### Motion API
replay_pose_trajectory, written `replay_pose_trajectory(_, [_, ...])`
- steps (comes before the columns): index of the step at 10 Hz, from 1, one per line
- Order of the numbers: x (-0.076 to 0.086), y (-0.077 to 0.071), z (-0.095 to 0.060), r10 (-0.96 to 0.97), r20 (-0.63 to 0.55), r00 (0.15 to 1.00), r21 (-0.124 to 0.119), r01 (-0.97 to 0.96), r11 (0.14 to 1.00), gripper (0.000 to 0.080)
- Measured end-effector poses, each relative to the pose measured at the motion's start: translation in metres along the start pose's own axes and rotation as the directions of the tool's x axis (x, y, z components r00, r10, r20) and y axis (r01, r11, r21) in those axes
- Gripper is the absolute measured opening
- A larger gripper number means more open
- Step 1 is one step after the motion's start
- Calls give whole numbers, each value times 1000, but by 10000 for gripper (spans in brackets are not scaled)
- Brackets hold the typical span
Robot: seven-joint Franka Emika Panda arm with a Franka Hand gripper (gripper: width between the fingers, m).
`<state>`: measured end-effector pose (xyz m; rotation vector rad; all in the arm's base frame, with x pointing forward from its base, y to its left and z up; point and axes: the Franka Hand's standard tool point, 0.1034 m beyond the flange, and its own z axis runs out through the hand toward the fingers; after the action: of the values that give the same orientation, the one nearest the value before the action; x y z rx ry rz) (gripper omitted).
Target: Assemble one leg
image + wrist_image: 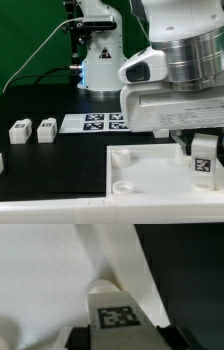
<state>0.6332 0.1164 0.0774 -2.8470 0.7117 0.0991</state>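
My gripper is closing on a leg, a white blocky peg with a black-and-white tag, which stands in the near-right corner socket of the large white square panel. In the wrist view the leg sits between my dark fingers, its tip pointing at the panel's raised rim. Two more legs lie on the black table at the exterior view's left.
The marker board lies on the table behind the panel. The arm's base stands at the back. A round corner socket shows at the panel's far-left corner, another below it.
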Motion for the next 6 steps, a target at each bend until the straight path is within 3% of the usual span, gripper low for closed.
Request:
replay_pose_trajectory(2, [0, 0, 0, 167, 1, 986, 1, -167, 986, 302])
replay_pose_trajectory(4, [0, 0, 1, 397, 5, 918, 24, -397, 917, 301])
replay_pose_trajectory(6, [-1, -3, 3, 670, 6, 742, 60, -669, 741, 301])
